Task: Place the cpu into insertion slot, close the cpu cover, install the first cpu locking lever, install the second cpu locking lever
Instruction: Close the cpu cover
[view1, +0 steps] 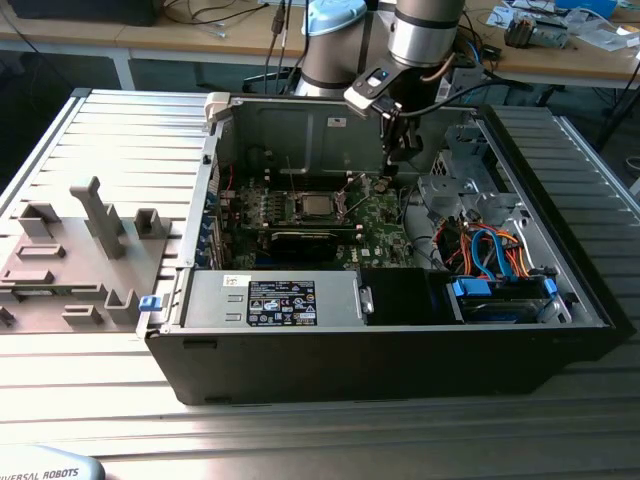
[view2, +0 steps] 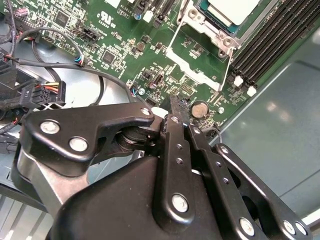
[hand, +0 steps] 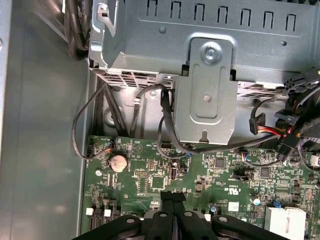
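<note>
Over the back of the open computer case (view1: 380, 370), the claw (view1: 400, 150) hangs off the arm, and its black fingers are pressed together with nothing between them; both wrist views show that clearly (view2: 176, 107) (hand: 172, 196). The tips point down at the green circuit board (hand: 150, 175), close to a round coin battery (view2: 200, 108) (hand: 118, 161). Whether they touch the board I cannot tell.

A little further along the board is the cpu (view2: 231, 11), silvery top up, sitting in the insertion slot (view2: 221, 36). In the exterior view it shows as a pale square (view1: 313, 207) towards that view's left of the claw. The cpu cover (view2: 195, 71) is swung open: its thin silver frame stands off the chip, with green board showing through the window. Long black memory slots (view2: 270, 40) run beside the socket.

Further out, a grey metal bracket (hand: 210, 90) and loose black cables (hand: 80, 135) sit beyond the board. The case lies on the ribbed table (view1: 120, 130), and a grey parts holder (view1: 80, 250) stands beside it.
</note>
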